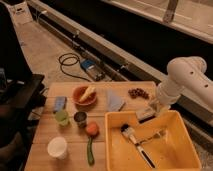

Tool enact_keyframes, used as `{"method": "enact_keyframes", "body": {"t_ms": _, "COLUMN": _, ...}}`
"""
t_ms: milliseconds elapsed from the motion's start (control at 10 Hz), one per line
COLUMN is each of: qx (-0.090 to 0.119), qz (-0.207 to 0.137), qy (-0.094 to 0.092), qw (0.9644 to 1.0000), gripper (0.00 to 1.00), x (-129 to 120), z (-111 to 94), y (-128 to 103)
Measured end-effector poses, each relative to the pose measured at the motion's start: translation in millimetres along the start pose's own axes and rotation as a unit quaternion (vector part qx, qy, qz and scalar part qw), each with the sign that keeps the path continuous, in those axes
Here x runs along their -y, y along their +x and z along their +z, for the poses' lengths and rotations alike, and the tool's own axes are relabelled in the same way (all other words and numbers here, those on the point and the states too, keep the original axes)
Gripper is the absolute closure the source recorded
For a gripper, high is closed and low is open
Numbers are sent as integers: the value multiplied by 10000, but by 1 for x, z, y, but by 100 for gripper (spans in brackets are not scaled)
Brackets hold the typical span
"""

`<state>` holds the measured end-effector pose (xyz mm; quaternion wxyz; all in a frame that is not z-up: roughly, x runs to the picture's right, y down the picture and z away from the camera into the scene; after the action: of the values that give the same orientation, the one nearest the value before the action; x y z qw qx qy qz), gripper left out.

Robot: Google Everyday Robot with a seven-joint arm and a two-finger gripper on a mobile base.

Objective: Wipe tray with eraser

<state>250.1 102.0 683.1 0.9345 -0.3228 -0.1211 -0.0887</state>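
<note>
A dim room held a wooden counter (70, 134) with a cable looped on the floor beyond. The gripper (151, 110) hung at the far rim of the yellow tray (175, 152), fingers clenched on the eraser (144, 115), which sat just above that rim. The carry looked nearly done and wiping not yet begun. Next, the eraser needed lowering flat onto the tray floor. A brush (135, 143) lay inside to the near left of the fingers, likely to block strokes. The orange bowl (84, 96) and blue block (60, 103) stood well away from the fingers.
</note>
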Motion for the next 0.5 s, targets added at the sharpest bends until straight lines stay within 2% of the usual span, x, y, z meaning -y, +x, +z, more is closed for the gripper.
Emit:
{"method": "enact_keyframes", "body": {"t_ms": 300, "qx": -62, "qz": 588, "qy": -370, "qw": 9976, "gripper": 82, "x": -39, "z": 36, "y": 32}}
{"method": "enact_keyframes", "body": {"t_ms": 500, "qx": -52, "qz": 885, "qy": -634, "qw": 9940, "gripper": 82, "x": -67, "z": 56, "y": 45}}
